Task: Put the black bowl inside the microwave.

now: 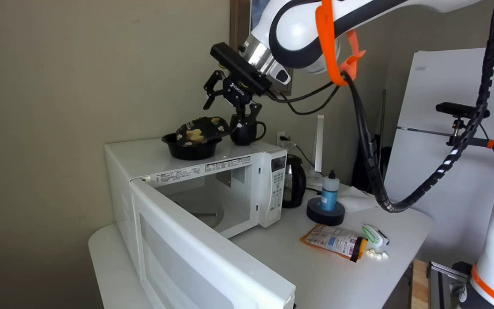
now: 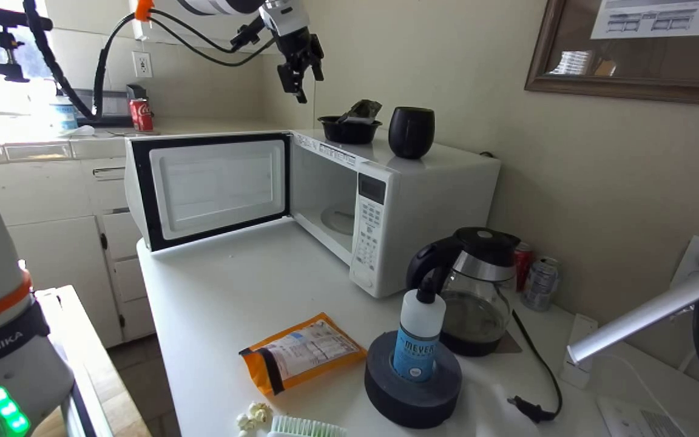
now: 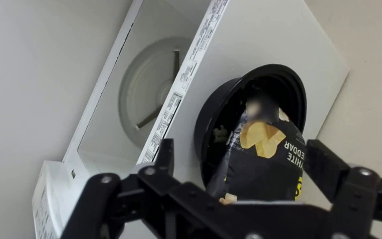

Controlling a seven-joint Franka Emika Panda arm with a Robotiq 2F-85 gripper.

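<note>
Wrist view: claw (image 3: 240, 146) wide, empty; black bowl (image 3: 207, 121) R of ctr, prob. light, stiffish, slick. Pinch bare rim, upper R, clear of bag (image 3: 254, 176).

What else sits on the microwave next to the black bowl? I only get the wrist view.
Observer: A black mug stands beside the black bowl, as both exterior views show.
Visitor: Is anything grabbing that bowl?
Observer: No, in an exterior view the pincer hangs apart from it, with a visible gap between.
Visitor: What can't I see out front?
Observer: The door of the microwave, swung wide open.
</note>
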